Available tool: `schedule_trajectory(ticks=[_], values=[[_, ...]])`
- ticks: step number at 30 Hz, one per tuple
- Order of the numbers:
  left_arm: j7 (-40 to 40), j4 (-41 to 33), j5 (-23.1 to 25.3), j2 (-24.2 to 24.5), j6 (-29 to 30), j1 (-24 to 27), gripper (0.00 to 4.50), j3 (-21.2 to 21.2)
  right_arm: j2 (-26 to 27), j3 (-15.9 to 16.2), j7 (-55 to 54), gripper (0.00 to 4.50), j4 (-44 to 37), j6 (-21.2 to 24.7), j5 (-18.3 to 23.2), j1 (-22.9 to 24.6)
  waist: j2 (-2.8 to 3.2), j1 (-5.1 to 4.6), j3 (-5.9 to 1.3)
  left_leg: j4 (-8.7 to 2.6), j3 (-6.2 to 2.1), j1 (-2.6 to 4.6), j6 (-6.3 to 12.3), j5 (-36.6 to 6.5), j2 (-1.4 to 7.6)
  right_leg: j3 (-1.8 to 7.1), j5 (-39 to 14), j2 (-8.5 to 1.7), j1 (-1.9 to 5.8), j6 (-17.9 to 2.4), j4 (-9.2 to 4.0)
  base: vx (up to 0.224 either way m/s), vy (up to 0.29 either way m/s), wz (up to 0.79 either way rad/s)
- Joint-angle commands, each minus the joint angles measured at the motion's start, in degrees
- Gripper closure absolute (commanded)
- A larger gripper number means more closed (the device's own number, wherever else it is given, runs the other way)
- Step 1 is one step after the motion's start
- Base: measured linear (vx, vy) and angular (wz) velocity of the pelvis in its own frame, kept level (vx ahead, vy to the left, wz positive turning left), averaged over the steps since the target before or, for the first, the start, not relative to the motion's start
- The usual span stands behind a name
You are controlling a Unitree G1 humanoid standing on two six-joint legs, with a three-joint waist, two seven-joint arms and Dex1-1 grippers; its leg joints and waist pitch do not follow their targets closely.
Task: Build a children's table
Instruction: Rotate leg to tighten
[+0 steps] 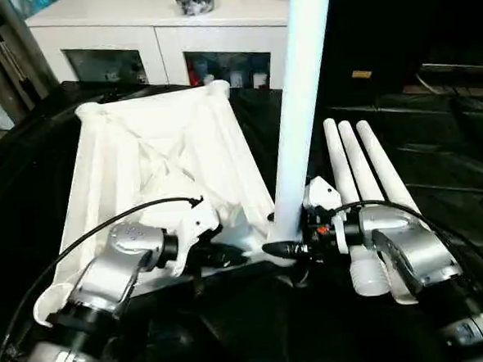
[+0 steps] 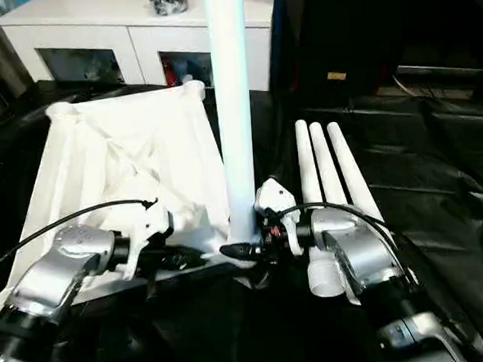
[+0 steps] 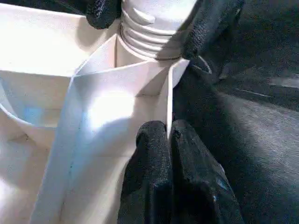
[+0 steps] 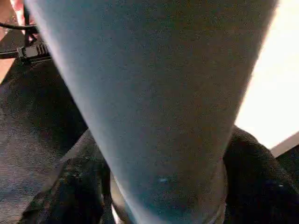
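While the right gripper (image 1: pixel 288 249) clasps the base of the upright leg (image 1: pixel 301 103) between its two black fingers, that leg stands in the near right corner socket of the upturned tabletop (image 1: pixel 162 157). Left gripper (image 3: pixel 169 135), fingers pinched together on the tabletop's thin rim beside that socket. Three spare legs (image 1: pixel 362 167) lie side by side to the right on the black sheet (image 1: pixel 438 169). Beyond, a white cabinet (image 1: pixel 159 38).

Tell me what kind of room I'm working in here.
Probably a furnished room set up as a test space, not a workshop. A white cabinet with glass doors stands behind, black sheeting covers the work surface, and the tabletop and spare legs lie on it.
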Motion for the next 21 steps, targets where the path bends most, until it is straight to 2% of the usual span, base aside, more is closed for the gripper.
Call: schedule_trajectory(ticks=[1,7,8,10,11,12,13,14,17,19,20,21], values=[[-1.1,-2.1,-2.1,-0.8,-0.4,-0.5,4.5,-0.8,0.8,2.1,1.8,1.63,-2.2,0.9,0.8,0.5,-0.17,-0.19,-3.54,-3.74,-1.8,1.24,3.86,-7.2,3.81,2.7,-1.7,-4.97,2.22,-14.1,-3.96,0.0,0.0,0.0],[2.8,-1.0,-0.8,-2.4,-0.3,-1.0,4.5,-0.4,3.0,2.9,-1.4,1.78,-1.2,1.3,-0.4,1.0,-0.27,-0.29,-3.48,-3.73,-1.81,1.2,3.51,-7.4,3.77,2.76,-2.4,-5.08,2.19,-14.0,-4.04,0.0,0.0,0.0],[5.6,0.0,-0.1,-3.8,-0.1,-1.7,4.5,0.2,4.9,2.7,-6.1,1.79,0.8,1.1,-2.1,0.6,-0.38,-0.39,-3.47,-3.74,-1.82,1.21,3.23,-7.5,3.73,2.79,-3.1,-5.1,2.21,-13.8,-4.12,0.0,0.0,0.0],[8.6,0.9,0.5,-5.2,0.6,-2.5,4.5,0.9,7.0,1.9,-11.9,1.8,3.7,0.3,-4.1,-0.2,-0.41,-0.73,-3.23,-3.94,-1.87,1.26,2.26,-9.1,3.64,2.81,-6.4,-5.16,2.07,-13.6,-4.45,0.0,0.0,0.0],[11.9,2.1,1.1,-6.8,1.2,-3.5,4.5,1.6,9.6,0.7,-20.3,1.8,8.3,0.4,-6.4,-1.9,-0.47,-1.28,-2.91,-4.27,-1.97,1.48,0.57,-11.8,3.51,2.84,-11.4,-5.22,1.94,-13.0,-4.86,0.0,0.0,0.0],[15.0,3.3,1.9,-8.3,1.8,-4.5,4.5,2.0,11.9,-0.7,-26.5,1.8,11.6,1.3,-7.2,-3.3,-0.46,-1.62,-2.71,-4.44,-2.05,1.54,-0.07,-13.0,3.46,2.84,-13.6,-5.25,1.85,-12.7,-5.08,0.0,0.0,0.0],[16.0,3.7,2.1,-8.8,2.1,-4.9,4.5,2.2,12.7,-1.3,-28.5,1.8,12.7,1.6,-7.4,-3.8,-0.4,-2.27,-2.5,-4.58,-2.22,1.79,-1.41,-15.7,3.33,2.86,-18.6,-5.34,1.7,-11.8,-5.46,0.0,0.0,0.0],[18.6,4.9,2.6,-10.5,3.1,-6.0,4.5,2.4,15.0,-3.0,-33.3,1.8,15.8,3.2,-6.9,-5.2,-0.68,-2.49,-2.67,-4.69,-2.48,1.63,-1.87,-16.1,3.31,2.82,-20.7,-5.45,2.08,-10.6,-5.57,0.0,0.0,0.0],[22.3,6.3,3.2,-12.4,3.4,-7.0,4.5,3.0,16.9,-4.4,-37.4,1.8,18.4,4.0,-6.4,-6.4,-0.62,-2.79,-2.73,-4.57,-2.34,1.9,-1.55,-15.9,3.31,3.13,-19.0,-5.35,1.7,-10.2,-5.79,0.0,0.0,0.0],[25.0,7.4,3.5,-14.1,3.7,-7.9,4.5,3.5,18.7,-5.7,-40.7,1.8,20.5,3.9,-5.9,-7.4,-0.59,-2.95,-2.67,-4.58,-2.22,1.73,-1.15,-15.2,3.28,3.22,-17.8,-5.29,1.68,-10.5,-5.77,0.0,0.0,0.0],[25.8,7.8,3.6,-15.2,3.7,-8.4,4.5,3.5,19.9,-5.9,-40.6,1.24,21.3,2.3,-5.8,-7.8,-0.6,-2.93,-2.87,-4.5,-2.21,1.71,-0.76,-14.3,3.25,3.15,-16.1,-5.27,1.82,-10.7,-5.66,0.0,0.0,0.0],[25.7,7.8,3.6,-15.5,3.5,-8.4,4.5,3.3,20.4,-6.0,-40.2,1.1,21.5,1.8,-5.7,-8.0,-0.56,-2.89,-2.88,-4.46,-2.18,1.65,-0.56,-14.0,3.28,3.19,-15.5,-5.29,1.81,-10.9,-5.6,0.0,0.0,0.0]])
